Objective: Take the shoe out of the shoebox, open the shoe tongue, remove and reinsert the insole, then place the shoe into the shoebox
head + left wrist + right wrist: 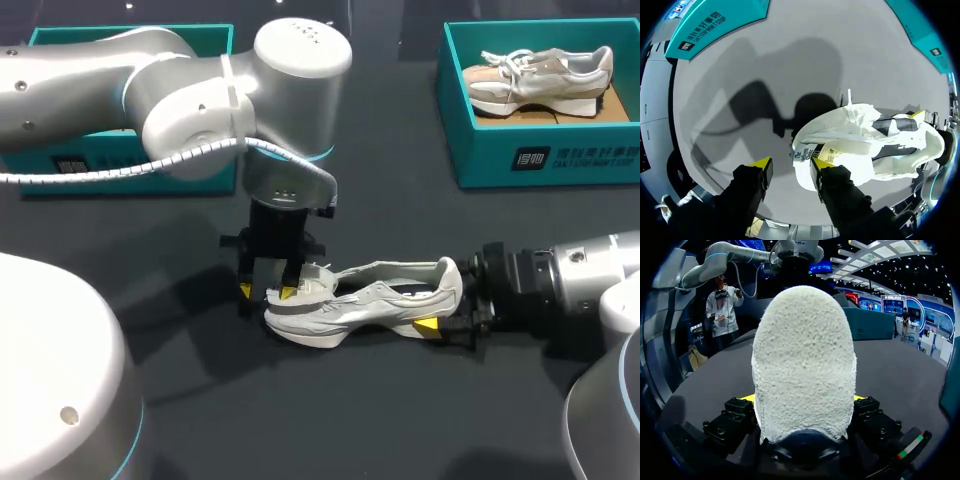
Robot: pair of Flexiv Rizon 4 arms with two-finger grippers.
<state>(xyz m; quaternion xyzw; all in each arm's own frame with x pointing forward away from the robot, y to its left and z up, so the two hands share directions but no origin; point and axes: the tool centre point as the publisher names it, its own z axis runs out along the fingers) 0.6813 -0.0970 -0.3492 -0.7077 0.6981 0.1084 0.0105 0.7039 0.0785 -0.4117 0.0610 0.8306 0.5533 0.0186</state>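
me: Dark table (380,425), with the shoe (370,300) out on it, mid-surface. Two teal boxes sit well behind the shoe. The shoebox (540,165) back-right of it holds a second shoe (540,80). The other box (60,40) is back-left of it and mostly hidden by my left arm, so I can't see what's inside.

ops: Grips?

me: Right gripper (442,308) is clamped on the shoe's heel, one finger on each side. In its wrist view the heel fills the gap, with a yellow tip showing on either flank. Left gripper (268,291) stands over the shoe's toe end with fingers apart. One tip rests against the tongue (812,150); the other is off the shoe, over bare table. Nothing is pinched.

ops: Step?

me: My read is that take-out is done and tongue-opening is in hand. The insole looks not yet pulled. I see the dark insole in the shoe's opening.

ops: Next?

me: Probably shift the left tips so the tongue's edge lies between them. Then close and peel it toward the shoe's toe, with the right gripper anchoring the heel. The tongue looks thin and floppy, so a shallow pinch may slip. Too deep a pinch and I'd likely catch the upper as well.
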